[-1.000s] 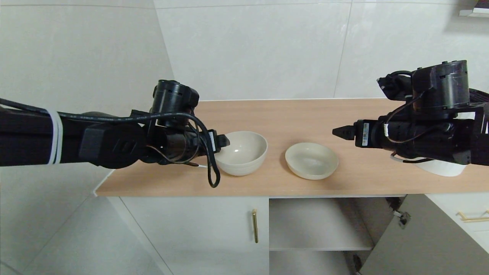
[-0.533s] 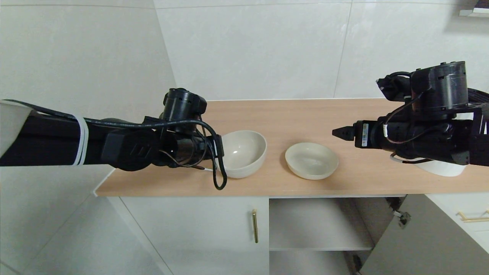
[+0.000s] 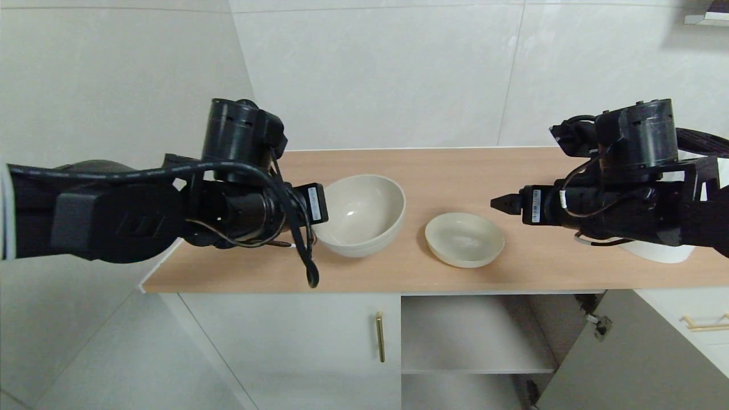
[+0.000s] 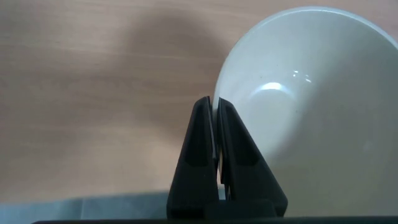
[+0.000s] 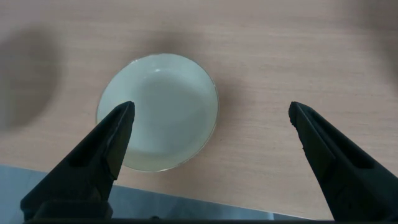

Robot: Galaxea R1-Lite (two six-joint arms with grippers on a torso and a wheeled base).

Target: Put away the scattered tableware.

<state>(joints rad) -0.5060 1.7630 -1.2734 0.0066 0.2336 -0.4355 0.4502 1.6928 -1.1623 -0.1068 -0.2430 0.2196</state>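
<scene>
Left pincer point(image 4: 215, 102) clamped on the rim of the deep bowl point(image 3: 364, 213), one finger inside, one outside. Bowl tilted and looks clear of the table point(image 3: 455, 171). Right pincer point(image 5: 209, 107) spread wide, hovering above the shallow dish point(image 5: 158, 112), which sits on the table just beside the bowl.

Step in hand, as I read it: lifting the bowl and holding it up while the right pincer goes for the shallow dish, to store both. Open cupboard shelf point(image 3: 472, 336) below the table is the likely spot.

Next move calls for a firm rim grip and keeping the bowl up over the table while the right pincer closes on the dish's rim. A thin pinch like this could slip.
</scene>
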